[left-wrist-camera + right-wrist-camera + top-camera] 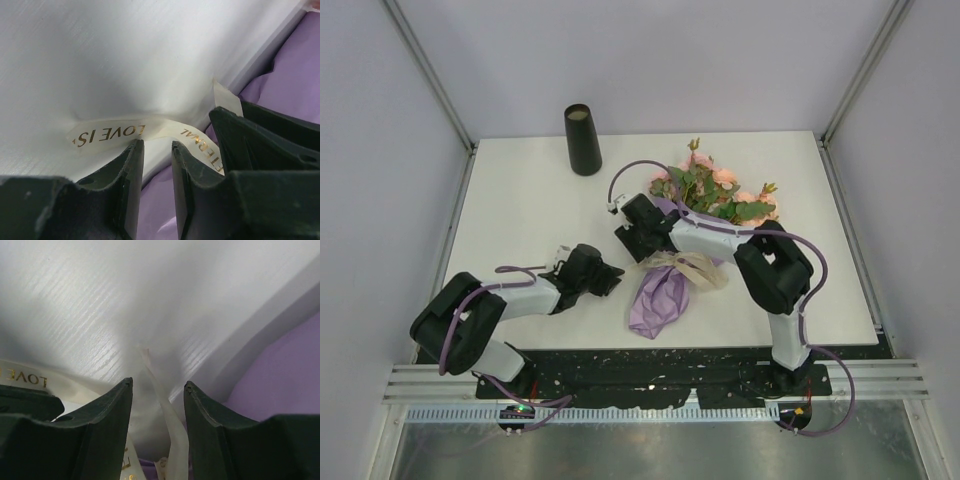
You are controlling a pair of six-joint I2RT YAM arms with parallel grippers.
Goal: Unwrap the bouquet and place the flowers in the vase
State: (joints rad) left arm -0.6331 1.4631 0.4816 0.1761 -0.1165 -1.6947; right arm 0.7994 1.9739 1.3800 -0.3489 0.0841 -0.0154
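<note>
The bouquet lies on its side on the table, its peach-pink flowers (pixel 712 188) pointing to the far right. Its purple paper cone (pixel 658 300) points to the near edge, tied with cream ribbon (pixel 686 268). The black vase (pixel 583 140) stands upright at the far left, apart from both arms. My left gripper (pixel 613 280) (pixel 156 144) is open just left of the cone. A ribbon tail printed "LOVE IS" (pixel 107 134) lies flat across its fingertips. My right gripper (pixel 630 245) (pixel 158 383) is open, with a twisted ribbon strand (pixel 172 425) rising loose between its fingers.
Both grippers sit close together by the ribbon knot; the right gripper's dark body (pixel 265 135) fills the right of the left wrist view. Purple paper (pixel 285 375) lies beside the fingers. White enclosure walls ring the table (pixel 520 210).
</note>
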